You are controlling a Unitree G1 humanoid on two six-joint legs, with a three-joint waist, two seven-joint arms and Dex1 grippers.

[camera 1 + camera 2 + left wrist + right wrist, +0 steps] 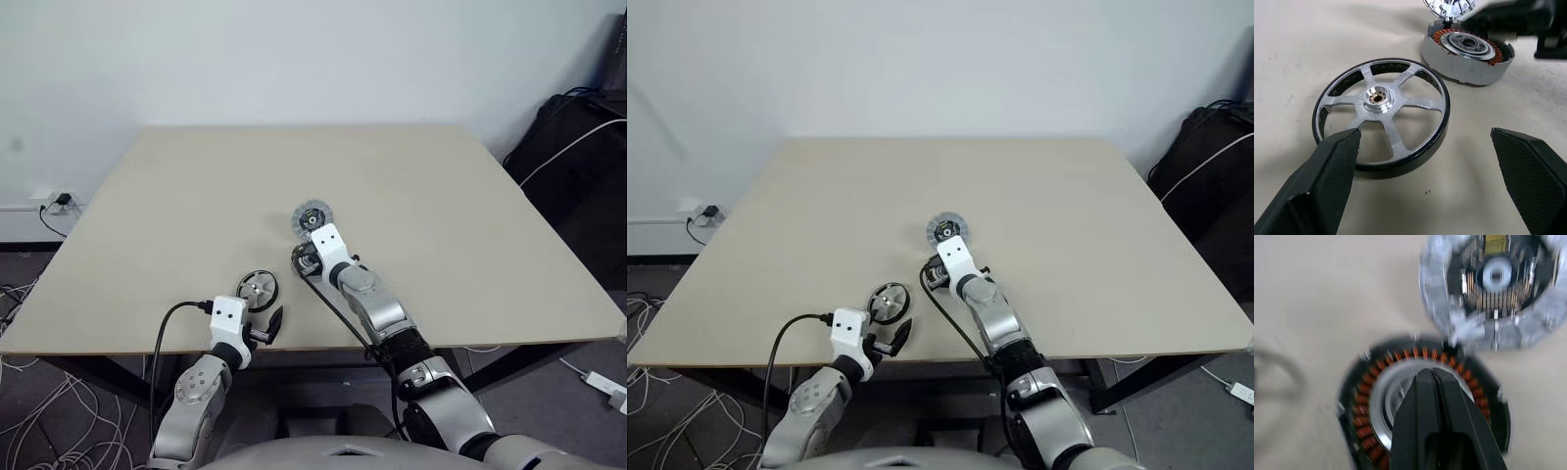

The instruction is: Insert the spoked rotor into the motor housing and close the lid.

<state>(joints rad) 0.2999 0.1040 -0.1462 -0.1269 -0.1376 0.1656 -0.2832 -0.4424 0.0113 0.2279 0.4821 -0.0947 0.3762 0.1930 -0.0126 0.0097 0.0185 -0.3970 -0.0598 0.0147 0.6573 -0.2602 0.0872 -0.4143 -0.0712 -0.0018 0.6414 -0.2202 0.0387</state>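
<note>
The spoked rotor [1381, 110], with a dark rim and silvery spokes, lies flat on the table near the front edge. My left gripper [1425, 142] is open just in front of it, one finger [1334, 161] close to its rim, holding nothing. The motor housing [1364, 401], a grey cup with copper windings, sits a little farther back, also seen as the housing [1466, 54]. My right gripper [1431, 374] is shut with its tip over the housing's centre. Just beyond the housing lies the lid [312, 219], its shiny ribbed face and dark centre turned up.
The beige table [441, 196] is wide, with bare room to the left, right and back. A black cable [323, 299] runs along my right arm. Sockets are on the wall and loose wires lie on the floor at the left, and a dark bag stands at the far right.
</note>
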